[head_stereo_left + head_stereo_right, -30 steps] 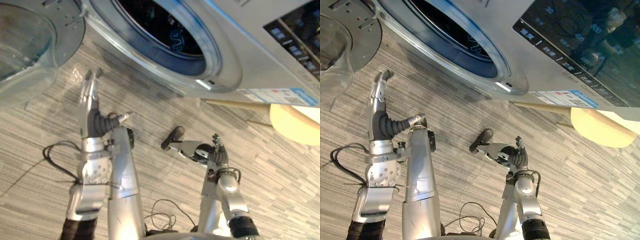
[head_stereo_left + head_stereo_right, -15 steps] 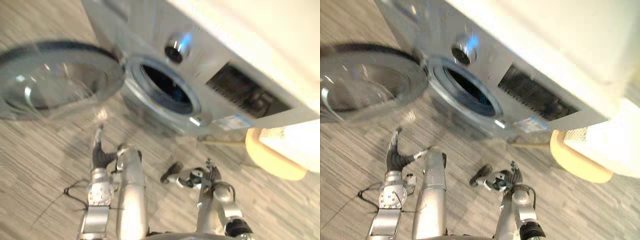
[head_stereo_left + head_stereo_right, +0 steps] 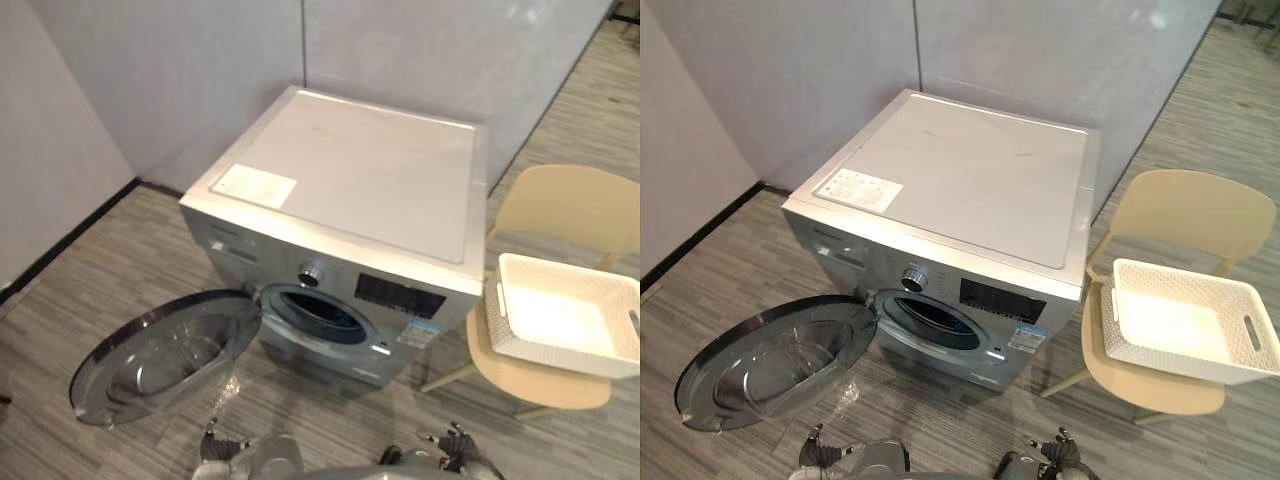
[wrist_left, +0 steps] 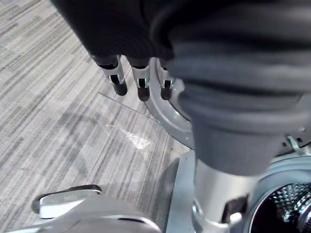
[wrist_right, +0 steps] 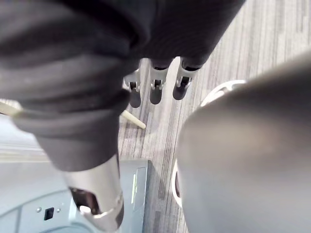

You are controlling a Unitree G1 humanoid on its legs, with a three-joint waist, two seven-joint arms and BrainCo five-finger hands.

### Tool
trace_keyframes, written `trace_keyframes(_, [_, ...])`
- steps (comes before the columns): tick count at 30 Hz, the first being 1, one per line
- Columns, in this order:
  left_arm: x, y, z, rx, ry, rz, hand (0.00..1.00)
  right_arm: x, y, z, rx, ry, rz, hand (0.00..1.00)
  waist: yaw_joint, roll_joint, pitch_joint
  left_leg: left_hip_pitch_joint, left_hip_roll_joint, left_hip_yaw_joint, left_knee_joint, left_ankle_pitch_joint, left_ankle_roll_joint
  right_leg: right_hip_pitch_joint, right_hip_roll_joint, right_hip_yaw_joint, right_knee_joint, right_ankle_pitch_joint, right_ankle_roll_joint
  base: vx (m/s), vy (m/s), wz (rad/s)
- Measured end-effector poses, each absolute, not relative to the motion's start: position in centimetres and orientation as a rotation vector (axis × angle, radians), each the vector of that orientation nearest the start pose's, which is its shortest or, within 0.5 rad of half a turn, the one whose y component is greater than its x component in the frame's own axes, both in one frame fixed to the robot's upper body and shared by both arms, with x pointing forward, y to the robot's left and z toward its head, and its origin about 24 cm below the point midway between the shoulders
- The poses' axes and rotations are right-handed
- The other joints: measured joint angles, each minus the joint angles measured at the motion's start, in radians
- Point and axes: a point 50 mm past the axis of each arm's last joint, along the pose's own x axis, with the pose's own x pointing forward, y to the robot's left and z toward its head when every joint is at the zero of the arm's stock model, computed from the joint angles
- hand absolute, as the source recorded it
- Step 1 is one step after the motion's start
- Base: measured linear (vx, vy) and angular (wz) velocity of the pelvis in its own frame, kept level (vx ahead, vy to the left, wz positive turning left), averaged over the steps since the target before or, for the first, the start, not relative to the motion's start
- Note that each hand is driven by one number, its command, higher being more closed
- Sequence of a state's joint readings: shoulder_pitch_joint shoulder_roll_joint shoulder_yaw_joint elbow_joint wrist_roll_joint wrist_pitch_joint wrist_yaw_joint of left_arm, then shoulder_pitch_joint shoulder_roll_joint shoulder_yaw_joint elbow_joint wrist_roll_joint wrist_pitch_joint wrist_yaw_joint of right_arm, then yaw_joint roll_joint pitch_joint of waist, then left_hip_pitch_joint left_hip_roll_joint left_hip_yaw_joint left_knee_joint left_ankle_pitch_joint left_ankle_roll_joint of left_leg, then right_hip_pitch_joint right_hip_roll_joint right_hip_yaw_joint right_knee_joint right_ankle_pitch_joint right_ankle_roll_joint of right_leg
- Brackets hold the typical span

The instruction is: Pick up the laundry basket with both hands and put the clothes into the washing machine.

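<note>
The left hand [image 3: 212, 445] and right hand [image 3: 456, 442] sit low at the near edge of the head views, well apart; each is empty. In its wrist view the left hand's fingers [image 4: 118, 80] run straight beside the dark ribbed cover [image 4: 121, 24]; the right hand's fingers [image 5: 156, 87] likewise.

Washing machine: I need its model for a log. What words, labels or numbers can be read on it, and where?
Nothing on the washing machine is legible.
White sticker on its top: print too small to read.
Blue-and-white label low on its front: too small to read.
Dark control panel: markings too small to read.
</note>
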State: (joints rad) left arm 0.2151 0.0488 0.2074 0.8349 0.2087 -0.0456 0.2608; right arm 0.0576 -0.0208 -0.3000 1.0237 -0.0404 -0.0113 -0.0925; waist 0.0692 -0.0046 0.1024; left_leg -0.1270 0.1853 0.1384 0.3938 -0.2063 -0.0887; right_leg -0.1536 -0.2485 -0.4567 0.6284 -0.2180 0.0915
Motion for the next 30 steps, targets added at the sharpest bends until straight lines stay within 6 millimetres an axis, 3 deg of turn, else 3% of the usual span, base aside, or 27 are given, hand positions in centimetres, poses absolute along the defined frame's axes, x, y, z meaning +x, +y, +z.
trace_keyframes(2, [8.3, 22.1, -14.5, 0.244, 0.991, 0.44, 0.0, 10.6, -20.2, -15.8, 0.048, 1.073, -0.36, 0.0, 0.005, 0.0, -0.016, 0.011, -0.024, 0.002, -0.027, 0.035, 0.008, 0.055, 0.035, 0.028, -0.145, -0.004, -0.007, 0.01, 0.033, -0.15])
trace_keyframes(3, [8.5, 22.0, -14.4, 0.232, 0.984, 0.447, 0.0, 11.1, -20.1, -15.7, 0.046, 1.064, -0.352, 0.0, 0.004, -0.014, -0.023, 0.008, -0.029, 0.002, -0.043, 0.054, 0.01, 0.07, 0.043, 0.039, -0.199, -0.007, -0.008, -0.05, -0.051, -0.02])
trace_keyframes(4, [9.3, 21.8, -14.3, 0.208, 0.959, 0.453, 0.0, 12.4, -20.4, -15.3, 0.029, 1.034, -0.343, 0.0, 0.005, 0.004, -0.015, -0.007, -0.022, -0.002, -0.068, 0.075, 0.007, 0.083, 0.074, 0.05, -0.294, 0.017, -0.019, -0.08, -0.032, 0.02])
trace_keyframes(5, [10.0, 21.4, -14.1, 0.181, 0.936, 0.46, 0.0, 13.4, -20.6, -15.1, 0.003, 1.022, -0.32, 0.0, 0.011, 0.023, -0.004, -0.024, -0.01, -0.004, -0.085, 0.098, 0.007, 0.091, 0.097, 0.044, -0.362, 0.056, -0.026, -0.1, -0.025, -0.04])
trace_keyframes(8, [11.2, 20.0, -13.5, 0.098, 0.876, 0.492, 0.0, 15.8, -20.5, -14.3, -0.081, 0.984, -0.246, 0.0, 0.056, 0.034, 0.006, -0.043, -0.013, -0.009, -0.178, 0.206, -0.009, 0.141, 0.16, 0.039, -0.625, 0.218, -0.046, -0.15, -0.044, -0.09])
trace_keyframes(10, [11.7, 18.8, -13.4, 0.081, 0.863, 0.461, 0.0, 16.8, -20.7, -13.9, -0.11, 0.957, -0.234, 0.0, 0.054, 0.06, 0.022, -0.035, 0.003, -0.008, -0.195, 0.213, -0.01, 0.168, 0.178, 0.015, -0.658, 0.244, -0.063, -0.09, -0.02, 0.21])
trace_keyframes(14, [12.2, 17.8, -12.8, 0.094, 0.813, 0.402, 0.0, 17.7, -20.9, -13.5, -0.164, 0.932, -0.206, 0.0, 0.052, 0.052, 0.026, -0.035, -0.029, -0.019, -0.261, 0.316, -0.018, 0.147, 0.149, -0.036, -0.647, 0.248, -0.091, -0.2, 0.004, 0.36])
trace_keyframes(15, [12.5, 17.3, -12.7, 0.076, 0.8, 0.393, 0.0, 17.7, -21.4, -13.4, -0.178, 0.933, -0.212, 0.0, 0.056, 0.042, 0.041, -0.053, -0.034, 0.008, -0.13, 0.248, 0.022, 0.142, 0.124, -0.038, -0.639, 0.257, -0.096, -0.15, 0.04, 0.16])
trace_keyframes(16, [12.2, 17.3, -12.7, 0.073, 0.803, 0.394, 0.0, 17.5, -21.5, -13.4, -0.181, 0.936, -0.215, 0.0, 0.055, 0.043, 0.041, -0.054, -0.039, 0.012, -0.07, 0.214, 0.033, 0.143, 0.111, -0.039, -0.636, 0.259, -0.095, -0.17, 0.137, 0.12])
trace_keyframes(18, [11.4, 17.6, -12.6, 0.064, 0.805, 0.415, 0.0, 16.7, -22.1, -13.6, -0.2, 0.954, -0.223, 0.0, 0.049, 0.047, 0.038, -0.017, -0.052, 0.013, 0.041, 0.136, 0.021, 0.147, 0.084, -0.038, -0.635, 0.266, -0.08, -0.12, 0.176, 0.06])
trace_keyframes(20, [11.0, 17.8, -12.3, 0.062, 0.79, 0.423, 0.0, 15.1, -22.7, -14.2, -0.21, 0.996, -0.239, 0.0, 0.045, 0.07, 0.024, 0.046, -0.054, -0.011, 0.016, 0.079, -0.02, 0.144, 0.076, -0.043, -0.657, 0.3, -0.058, -0.1, 0.28, 0.13])
trace_keyframes(21, [11.1, 17.8, -12.3, 0.06, 0.787, 0.419, 0.0, 14.8, -23.1, -14.2, -0.215, 1.003, -0.248, 0.0, 0.043, 0.082, 0.021, 0.055, -0.067, -0.023, -0.018, 0.076, -0.017, 0.143, 0.073, -0.045, -0.666, 0.307, -0.05, -0.1, 0.237, 0.34])
trace_keyframes(23, [11.5, 17.6, -12.0, 0.057, 0.763, 0.398, 0.0, 14.2, -23.2, -14.4, -0.195, 1.019, -0.262, 0.0, 0.005, 0.082, 0.019, 0.06, -0.117, -0.073, -0.131, 0.076, -0.016, 0.127, 0.059, -0.06, -0.703, 0.331, -0.025, -0.12, 0.189, 0.49])
trace_keyframes(25, [11.8, 17.4, -11.9, 0.069, 0.754, 0.374, 0.0, 13.5, -23.2, -14.6, -0.182, 1.033, -0.278, 0.0, -0.005, 0.082, 0.019, 0.073, -0.147, -0.117, -0.204, 0.075, -0.014, 0.113, 0.036, -0.063, -0.696, 0.351, -0.02, -0.11, 0.201, 0.46])
trace_keyframes(28, [12.4, 16.9, -11.7, 0.077, 0.739, 0.339, 0.0, 11.9, -22.8, -15.2, -0.153, 1.073, -0.288, 0.0, -0.008, 0.076, 0.017, 0.073, -0.187, -0.138, -0.218, 0.077, 0.028, 0.095, -0.005, -0.058, -0.653, 0.365, -0.012, -0.13, 0.16, 0.21])
trace_keyframes(30, [12.4, 16.8, -11.7, 0.085, 0.741, 0.329, 0.0, 11.7, -22.4, -15.3, -0.13, 1.072, -0.292, 0.0, -0.037, 0.065, 0.021, 0.046, -0.21, -0.139, -0.21, 0.081, 0.039, 0.056, -0.04, -0.047, -0.609, 0.363, -0.009, -0.16, 0.129, 0.02])
